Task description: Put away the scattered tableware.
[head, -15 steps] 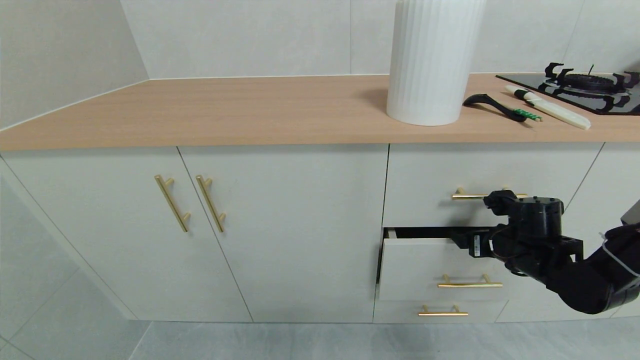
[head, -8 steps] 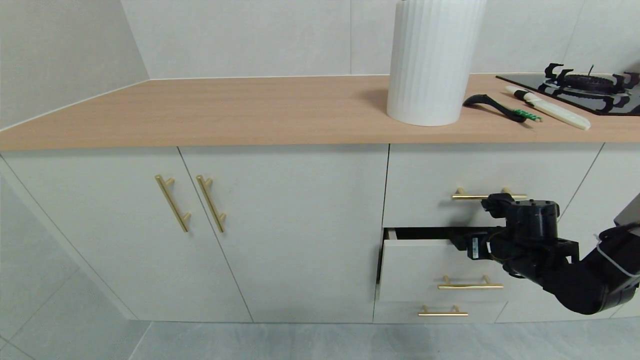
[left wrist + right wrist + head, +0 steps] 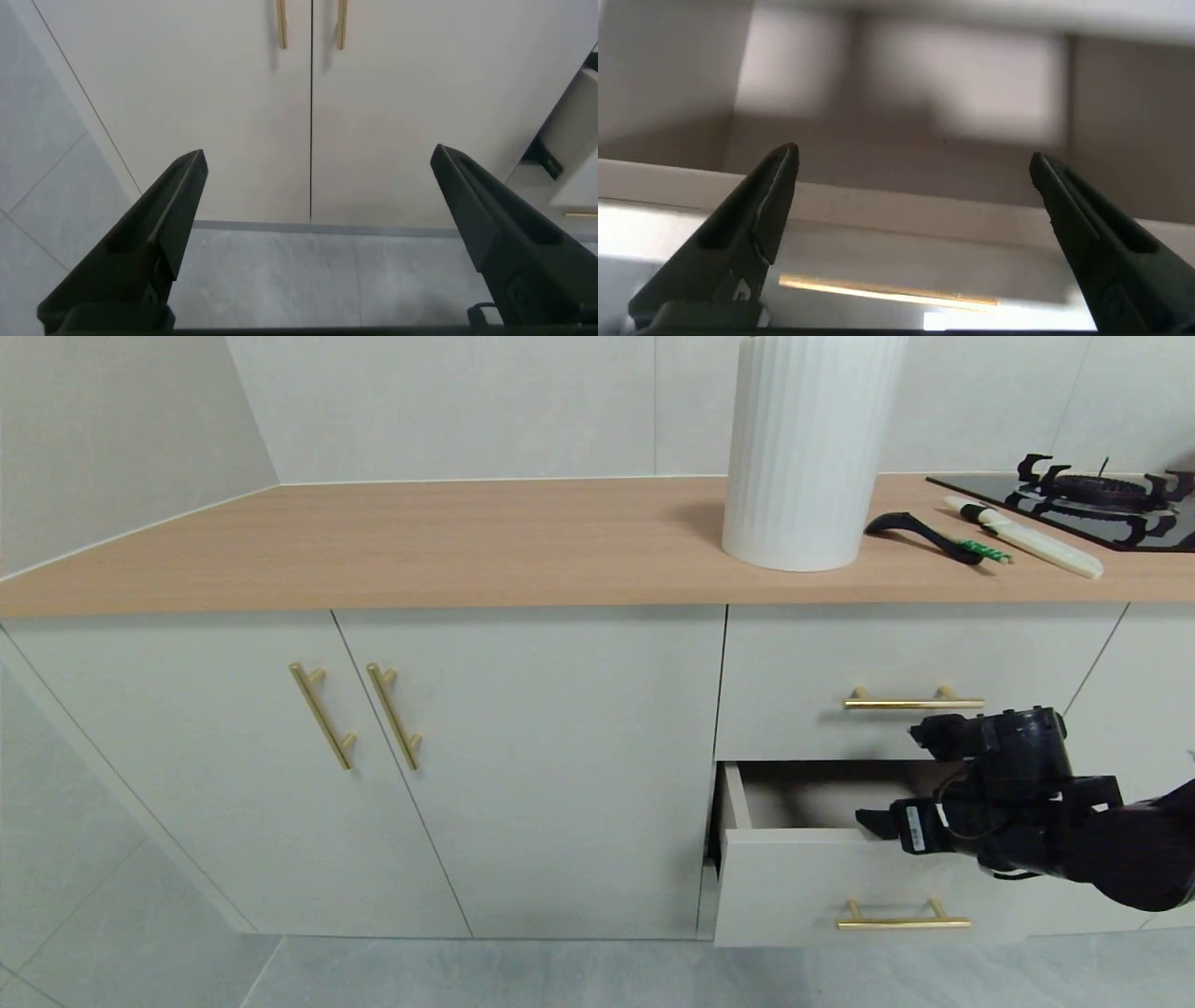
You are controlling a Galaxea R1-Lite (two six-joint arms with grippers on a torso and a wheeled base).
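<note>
The right tool (image 3: 892,775) hangs at the top edge of the half-open drawer (image 3: 794,877), its jaws spread wide and holding nothing. From its wrist camera the drawer's front lip runs across between the two fingers; whether either touches it I cannot tell. The tableware is on the counter (image 3: 467,541), above this drawer column and further back. A black ladle (image 3: 934,537) lies just beside the white ribbed canister (image 3: 803,448), and a white utensil (image 3: 1022,546) lies between the ladle and the hob (image 3: 1102,495). Both run roughly parallel, slanting from far-left to near-right. I judge that the next reach goes up and slightly rightward, with the right arm much the nearer. The left tool (image 3: 316,159), also wide and empty, faces the cabinet doors (image 3: 311,93) low down, well apart.
</note>
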